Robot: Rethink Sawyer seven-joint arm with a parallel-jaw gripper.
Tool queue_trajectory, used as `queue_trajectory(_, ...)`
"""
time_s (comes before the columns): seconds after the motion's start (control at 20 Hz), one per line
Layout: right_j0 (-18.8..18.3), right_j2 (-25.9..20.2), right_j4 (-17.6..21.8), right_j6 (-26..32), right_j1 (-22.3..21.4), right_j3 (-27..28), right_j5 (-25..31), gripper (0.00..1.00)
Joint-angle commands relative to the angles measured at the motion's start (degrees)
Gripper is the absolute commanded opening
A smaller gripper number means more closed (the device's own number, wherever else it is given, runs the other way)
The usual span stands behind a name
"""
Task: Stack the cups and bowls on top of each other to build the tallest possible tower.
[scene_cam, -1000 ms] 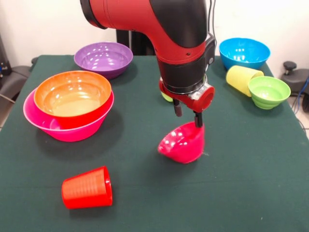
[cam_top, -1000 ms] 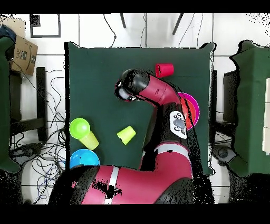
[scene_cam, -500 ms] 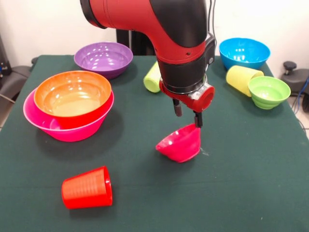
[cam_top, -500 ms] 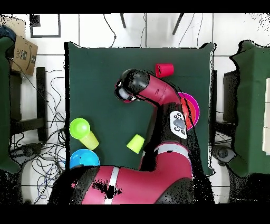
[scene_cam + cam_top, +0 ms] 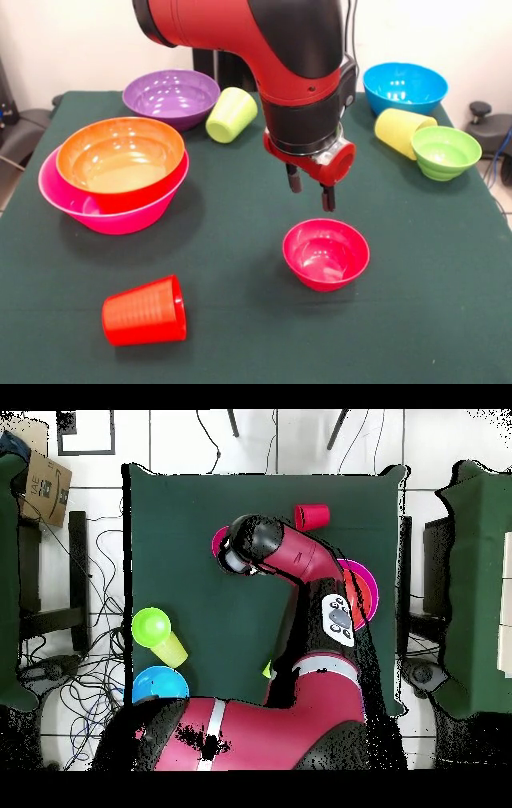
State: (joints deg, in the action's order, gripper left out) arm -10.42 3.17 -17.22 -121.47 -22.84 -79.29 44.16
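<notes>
The gripper (image 5: 311,196) is hanging just above the small magenta bowl (image 5: 326,254), its two fingers (image 5: 294,181) standing parted and gripping nothing, while the bowl is sitting upright on the green surface (image 5: 240,336), apart from the fingertips. To one side the large orange bowl (image 5: 120,160) is nesting inside the large pink bowl (image 5: 96,212), making the only tower, with the red cup (image 5: 145,310) lying on its side near the front edge and the lime green cup (image 5: 231,114) lying tipped beside the purple bowl (image 5: 171,97). At the far corner the blue bowl (image 5: 405,86) is standing behind the pale yellow cup (image 5: 400,130), which is lying against the ribbed green bowl (image 5: 445,152)
</notes>
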Motion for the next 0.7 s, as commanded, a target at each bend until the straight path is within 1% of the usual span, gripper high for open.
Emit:
queue_trajectory(0.05,0.2,-2.5,1.8,-5.0,3.5,1.8,4.4,1.00)
queue_trajectory(0.45,0.6,-2.3,2.0,-5.2,3.8,2.2,4.1,1.00)
queue_trajectory(0.7,0.3,-2.1,2.5,-4.5,5.2,4.1,3.9,1.00)
